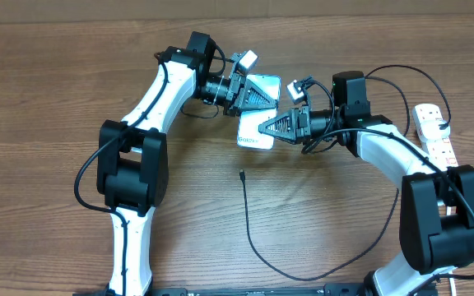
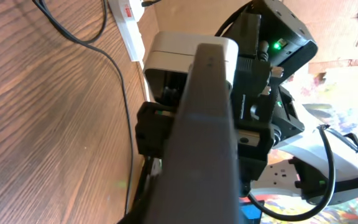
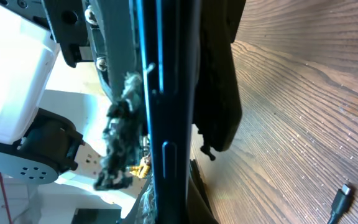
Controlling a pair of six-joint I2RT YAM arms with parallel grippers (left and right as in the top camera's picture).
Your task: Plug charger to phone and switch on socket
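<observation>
Your left gripper (image 1: 271, 102), pinched narrow on the phone (image 1: 263, 82), and your right gripper (image 1: 262, 129), clamped shut on it too, could twist or drop it if they pull unevenly, while the charger (image 1: 243, 175) sits in the socket, its cable's free end loose on the table.

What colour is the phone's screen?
The phone has a light turquoise-blue screen; the overhead view shows it best.
</observation>
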